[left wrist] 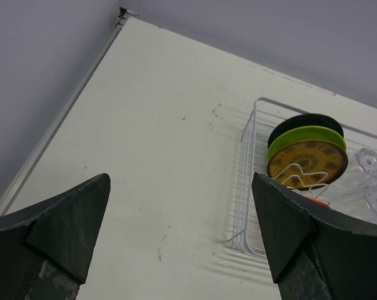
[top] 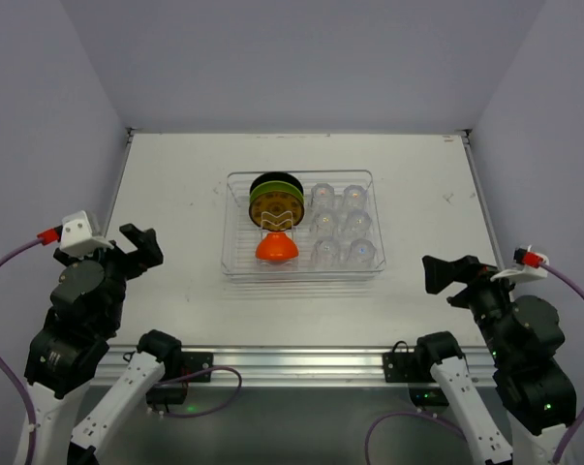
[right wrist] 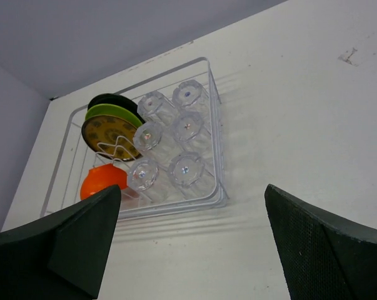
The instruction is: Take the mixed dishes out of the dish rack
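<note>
At the lower left of the overhead view, the left gripper [top: 137,248] hovered over the white table [top: 175,174], its jaws spread wide and empty. At the centre sat the clear dish rack [top: 301,275], fully loaded. On its left side three plates stood on edge in the slots, a black plate and a lime-green plate [top: 274,195] behind a patterned amber plate [top: 277,212], with a small orange bowl [top: 276,248] just in front. Six clear cups [top: 342,225] filled its right side in two columns. At the lower right, the right gripper [top: 445,275] was likewise wide open, holding nothing. Unloading appeared not yet begun; every dish was left to remove.
</note>
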